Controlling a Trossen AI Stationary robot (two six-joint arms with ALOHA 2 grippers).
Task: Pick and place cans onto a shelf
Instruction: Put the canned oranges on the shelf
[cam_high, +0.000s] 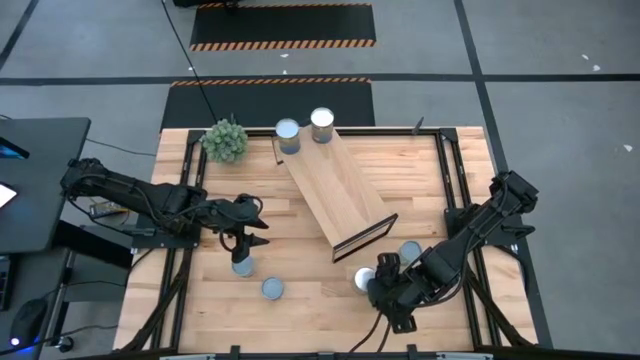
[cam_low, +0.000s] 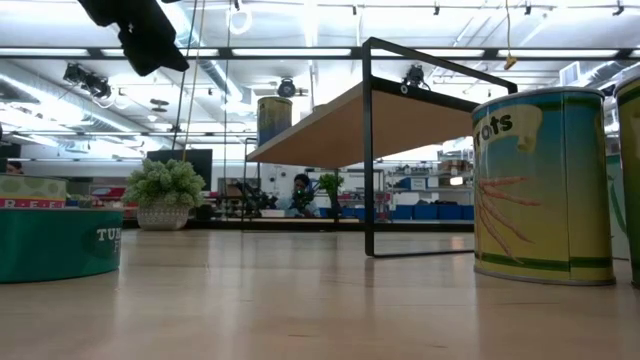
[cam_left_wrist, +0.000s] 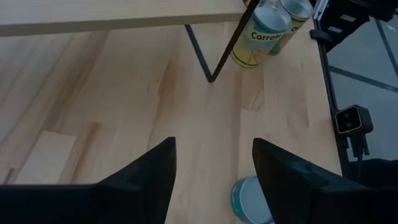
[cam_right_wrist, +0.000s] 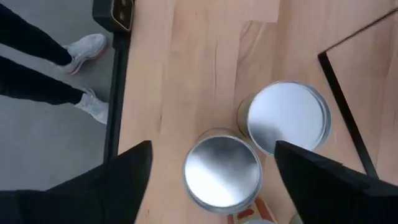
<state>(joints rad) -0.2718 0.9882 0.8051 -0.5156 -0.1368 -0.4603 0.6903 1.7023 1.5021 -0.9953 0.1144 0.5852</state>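
Observation:
The shelf (cam_high: 335, 185), a long light-wood board with a dark-framed near end (cam_low: 368, 150), lies slantwise across the table's middle. Two cans (cam_high: 288, 133) (cam_high: 322, 122) stand on its far end. My left gripper (cam_high: 245, 243) (cam_left_wrist: 214, 149) hangs open above the table, with a teal can (cam_left_wrist: 252, 199) just beside one finger. A further low can (cam_high: 273, 289) stands nearer the front edge. My right gripper (cam_high: 383, 283) (cam_right_wrist: 212, 146) is open and points down over two upright yellow cans. The silver-topped can (cam_right_wrist: 222, 169) shows between its fingers and the pale-topped can (cam_right_wrist: 287, 117) stands beyond them.
A green spiky plant ball (cam_high: 225, 140) sits at the far left of the table. Dark rails (cam_high: 455, 190) run along the table's sides. A person's shoes (cam_right_wrist: 87, 46) stand on the floor beyond the table's edge. Bare wood lies between the two grippers.

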